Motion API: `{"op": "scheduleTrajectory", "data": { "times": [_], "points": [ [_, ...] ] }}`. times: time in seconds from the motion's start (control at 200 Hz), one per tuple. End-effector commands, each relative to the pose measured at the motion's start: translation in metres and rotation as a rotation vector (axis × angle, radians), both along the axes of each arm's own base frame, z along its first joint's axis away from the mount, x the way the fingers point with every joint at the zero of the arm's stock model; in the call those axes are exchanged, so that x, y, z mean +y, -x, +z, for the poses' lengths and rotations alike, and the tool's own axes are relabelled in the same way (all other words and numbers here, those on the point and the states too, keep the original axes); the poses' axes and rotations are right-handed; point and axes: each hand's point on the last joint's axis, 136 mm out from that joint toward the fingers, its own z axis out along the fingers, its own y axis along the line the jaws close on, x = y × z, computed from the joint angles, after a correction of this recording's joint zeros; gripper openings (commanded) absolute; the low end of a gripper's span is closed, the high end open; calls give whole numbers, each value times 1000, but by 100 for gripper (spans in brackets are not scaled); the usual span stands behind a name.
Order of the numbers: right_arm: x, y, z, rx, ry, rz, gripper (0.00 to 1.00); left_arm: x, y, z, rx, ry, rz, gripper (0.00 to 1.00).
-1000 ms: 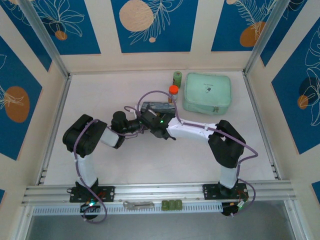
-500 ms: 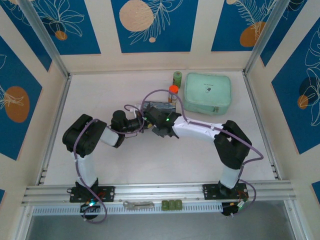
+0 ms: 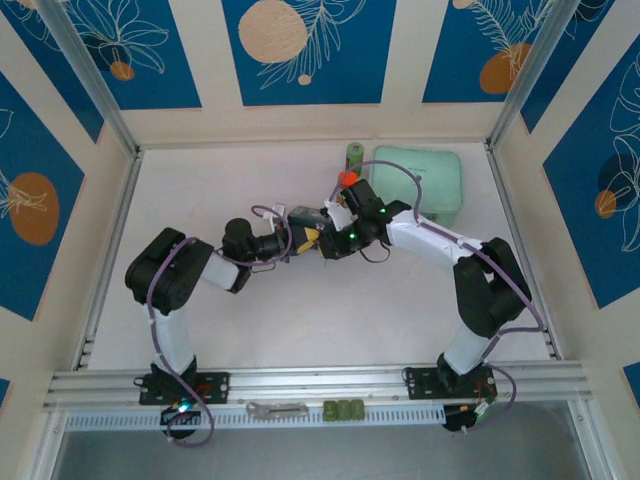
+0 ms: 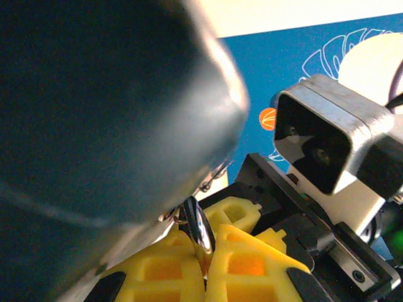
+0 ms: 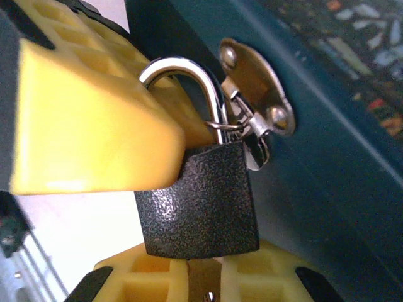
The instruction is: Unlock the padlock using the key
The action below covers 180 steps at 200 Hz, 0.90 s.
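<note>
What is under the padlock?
Two yellow fingers of the right gripper pinch something thin, probably the key. The padlock covers its tip and the keyhole.

Right wrist view: we see the base of the padlock (image 5: 201,195) in front of the yellow pads of the right gripper (image 5: 203,272); a metal sliver (image 5: 206,289) pinched there runs off the bottom edge. Left wrist view: painted box (image 4: 94,107) just a dark blur. From above, padlock too small to make out.

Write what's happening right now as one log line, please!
left gripper: jaws shut on padlock shackle | right gripper: jaws pinch key under padlock body | padlock: hooked through blue box hasp
</note>
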Motion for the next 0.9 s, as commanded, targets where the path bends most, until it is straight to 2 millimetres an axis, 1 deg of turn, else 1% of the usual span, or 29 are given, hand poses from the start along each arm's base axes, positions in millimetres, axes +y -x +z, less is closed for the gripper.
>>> {"op": "scheduleTrajectory", "data": {
  "times": [0.0, 0.1, 0.29, 0.37, 0.415, 0.575, 0.685, 0.76, 0.82, 0.895],
  "points": [
    [24, 4, 16, 134, -200, 1, 0, -4, 17, 6, -94, 13, -67, 0],
    [24, 3, 10, 202, -239, -26, 0, -1, 20, 1, -88, 2, -61, 0],
    [15, 0, 3, 298, -304, -100, 0, 2, 26, -9, -83, -19, -59, 0],
    [14, 0, 3, 336, -356, -115, 0, 3, 26, -10, -93, -23, -57, 0],
    [13, -1, 4, 346, -377, -121, 0, 3, 26, -11, -96, -24, -55, 0],
    [6, -2, 1, 342, -358, -144, 0, 4, 23, -19, -83, -38, -35, 0],
    [6, -3, 7, 441, -419, -180, 0, 7, 22, -25, -85, -53, -4, 0],
    [13, 2, 14, 510, -440, -189, 0, 6, 22, -27, -81, -56, -3, 0],
    [18, 4, 20, 533, -457, -198, 0, 6, 22, -28, -83, -59, 2, 0],
    [19, 5, 22, 558, -475, -209, 0, 6, 21, -28, -85, -61, 6, 0]
  ]
}}
